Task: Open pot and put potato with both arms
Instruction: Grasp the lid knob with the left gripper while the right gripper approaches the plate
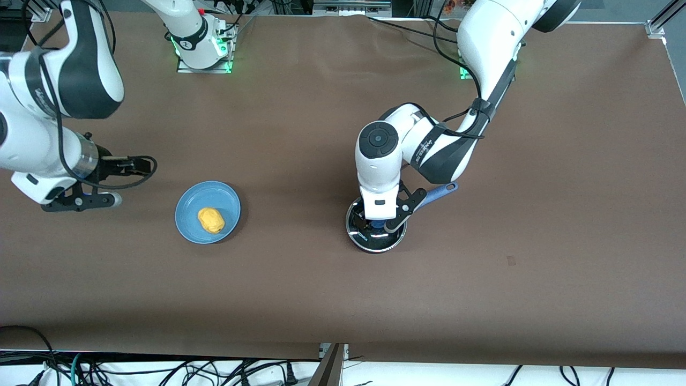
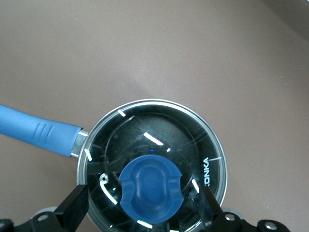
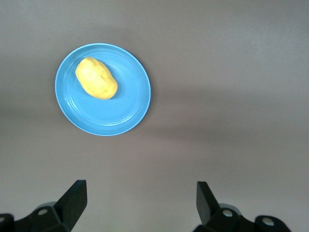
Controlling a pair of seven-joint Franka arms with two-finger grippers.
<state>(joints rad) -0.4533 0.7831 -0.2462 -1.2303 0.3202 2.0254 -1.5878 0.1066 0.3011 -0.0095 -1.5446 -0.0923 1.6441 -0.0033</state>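
The black pot (image 1: 394, 242) stands mid-table with its glass lid (image 2: 159, 128) on and its blue handle (image 1: 442, 190) pointing toward the left arm's end. My left gripper (image 1: 379, 222) is down over the lid, open, with one finger (image 2: 77, 203) on each side of the blue knob (image 2: 150, 187) and a gap between them and the knob. The yellow-orange potato (image 1: 210, 220) lies on a light-blue plate (image 1: 185, 203). My right gripper (image 1: 80, 202) hovers open and empty over bare table beside the plate, toward the right arm's end. In the right wrist view the potato (image 3: 96, 78) and the plate (image 3: 130, 116) show well clear of the right gripper (image 3: 140, 200).
Brown table cover all round. The robot bases stand at the table's edge farthest from the front camera. Cables hang along the edge nearest to it.
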